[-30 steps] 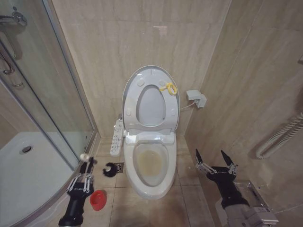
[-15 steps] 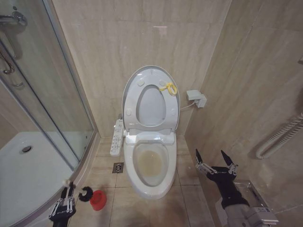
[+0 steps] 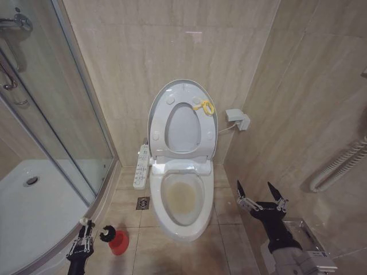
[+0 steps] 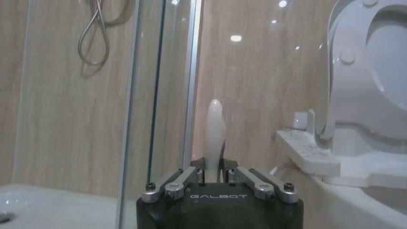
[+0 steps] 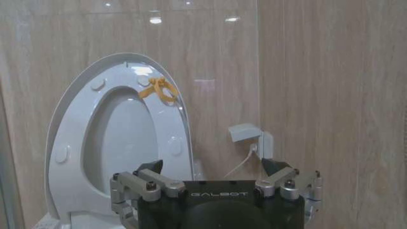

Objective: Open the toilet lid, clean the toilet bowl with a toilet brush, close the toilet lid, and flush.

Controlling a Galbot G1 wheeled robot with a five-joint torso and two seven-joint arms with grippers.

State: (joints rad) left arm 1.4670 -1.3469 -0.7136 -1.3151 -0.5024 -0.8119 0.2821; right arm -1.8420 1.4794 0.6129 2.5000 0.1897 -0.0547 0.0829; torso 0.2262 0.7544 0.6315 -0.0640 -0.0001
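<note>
White plastic and ceramic fill the middle of the head view: the toilet lid (image 3: pixel 182 114) stands raised against the beige tiled wall, its yellow loop (image 3: pixel 204 106) hanging near the top, and the toilet bowl (image 3: pixel 182 197) lies open below, brownish stains inside. A button panel (image 3: pixel 140 167) juts from the bowl's left side, and a floor drain (image 3: pixel 143 203) sits in the tiles just beside the bowl.

Low on the left, the left claw (image 3: pixel 85 235) is clenched on the white handle of the toilet brush (image 3: pixel 106 234), whose dark head sits at the mouth of the red holder cup (image 3: pixel 118 242) on the floor. In the left wrist view the handle's rounded end (image 4: pixel 214 129) rises between the claw's closed fingers (image 4: pixel 258 183). The curved glass shower enclosure (image 3: pixel 63 132) and its white tray (image 3: pixel 28 212) crowd close on that side.

The right claw (image 3: pixel 261 195) hangs to the right of the bowl, fingers spread and holding nothing, clear of the rim. A small wall box (image 3: pixel 237 118) with a cord sits beside the lid, and a white ribbed hose (image 3: pixel 338 163) runs along the right wall.
</note>
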